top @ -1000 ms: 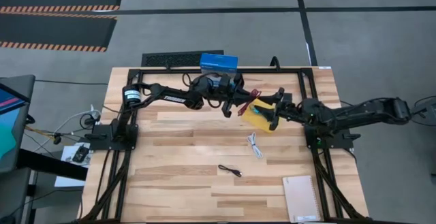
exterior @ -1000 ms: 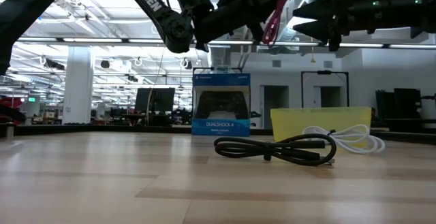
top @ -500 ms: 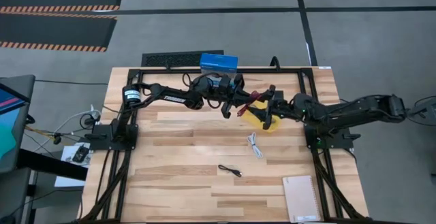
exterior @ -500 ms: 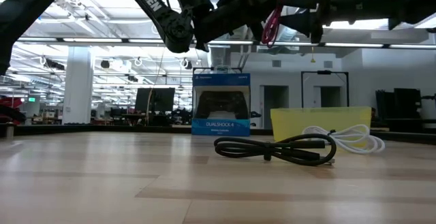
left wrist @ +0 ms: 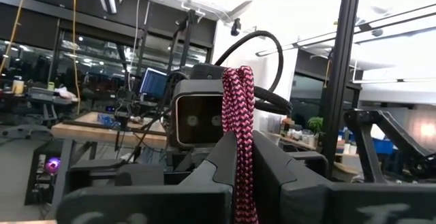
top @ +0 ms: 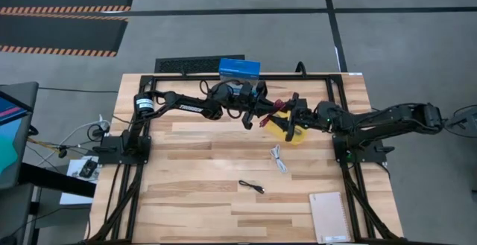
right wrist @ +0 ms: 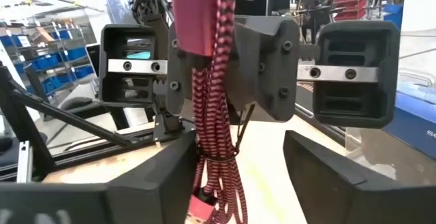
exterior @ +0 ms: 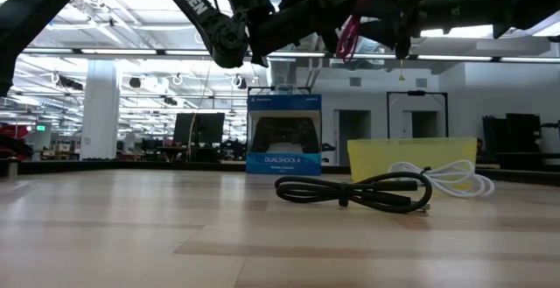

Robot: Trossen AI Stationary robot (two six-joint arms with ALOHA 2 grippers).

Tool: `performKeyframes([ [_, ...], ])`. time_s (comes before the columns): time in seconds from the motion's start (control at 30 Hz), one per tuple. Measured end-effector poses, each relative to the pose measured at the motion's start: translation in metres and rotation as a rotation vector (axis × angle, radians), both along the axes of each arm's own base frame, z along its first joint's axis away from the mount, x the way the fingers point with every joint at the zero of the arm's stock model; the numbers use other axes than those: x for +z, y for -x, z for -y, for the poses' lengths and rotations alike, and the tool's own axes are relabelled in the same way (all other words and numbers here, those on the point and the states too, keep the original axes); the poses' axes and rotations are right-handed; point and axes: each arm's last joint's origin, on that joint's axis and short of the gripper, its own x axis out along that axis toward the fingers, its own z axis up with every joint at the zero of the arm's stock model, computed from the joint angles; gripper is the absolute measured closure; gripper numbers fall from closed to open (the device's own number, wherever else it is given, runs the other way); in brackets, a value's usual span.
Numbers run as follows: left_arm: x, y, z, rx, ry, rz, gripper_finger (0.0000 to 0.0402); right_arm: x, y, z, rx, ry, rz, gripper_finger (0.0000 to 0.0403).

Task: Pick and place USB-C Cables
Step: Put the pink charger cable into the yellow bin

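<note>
Tools meet above the table's far edge: the left tool [top: 262, 113] is clamped on the maroon cable [right wrist: 212, 115], held in the air, while the right tool [top: 293, 116] faces it with fingers spread wide around the hanging bundle. White cable [top: 278, 158] and black cable [top: 252, 187] lie mid-table, toward the near edge.

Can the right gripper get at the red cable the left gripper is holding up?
Probably yes. The left gripper holds the red cable in mid-air, and the open right gripper faces it closely with nothing between them.
</note>
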Motion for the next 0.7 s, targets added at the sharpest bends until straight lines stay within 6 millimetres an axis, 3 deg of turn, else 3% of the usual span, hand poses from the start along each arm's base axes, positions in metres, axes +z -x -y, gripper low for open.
performKeyframes([
  [0.4,-0.0022,-0.0008,-0.0011,0.013,0.0,-0.02,0.0398,-0.002,0.0,-0.0002,0.004,0.01,-0.025,0.0383],
  [0.7,-0.004,-0.0016,-0.0008,-0.001,0.021,-0.047,0.0396,-0.003,-0.0002,-0.002,0.01,0.011,-0.036,0.0389],
])
